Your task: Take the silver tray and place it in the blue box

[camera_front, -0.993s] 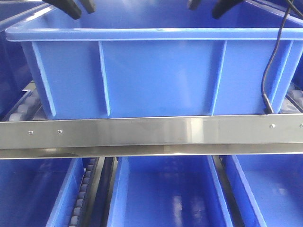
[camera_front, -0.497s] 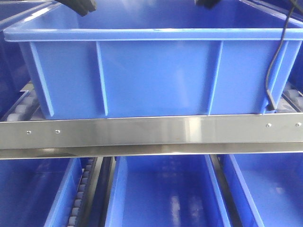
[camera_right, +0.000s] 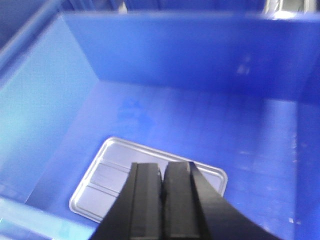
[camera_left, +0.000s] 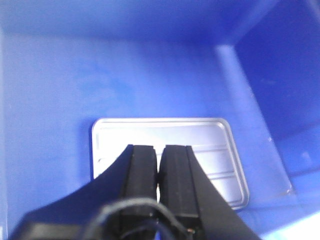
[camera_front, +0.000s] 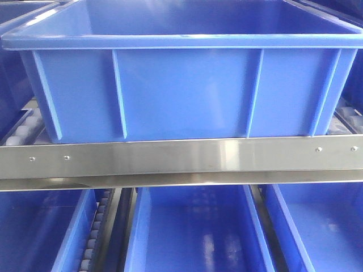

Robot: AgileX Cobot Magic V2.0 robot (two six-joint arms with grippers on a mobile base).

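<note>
The blue box [camera_front: 181,90] stands on the upper shelf and fills the front view; its inside is hidden there. In the left wrist view the silver tray [camera_left: 150,131] lies flat on the floor of the blue box [camera_left: 125,50]. My left gripper [camera_left: 159,150] hangs above the tray, shut and holding nothing. The right wrist view shows the same tray [camera_right: 107,172] on the floor of the box [camera_right: 200,55], near one wall. Above it my right gripper [camera_right: 162,167] is shut and empty. Neither gripper shows in the front view.
A steel rail [camera_front: 181,158] runs across the shelf front under the box. Narrower blue bins [camera_front: 187,232] sit on the level below. Roller tracks [camera_front: 22,133] flank the box, and another track [camera_front: 93,243] runs between the lower bins.
Both grippers' black fingers and the black cable at the box's right side have left the top of the front view. The box sits slightly further left in frame.
</note>
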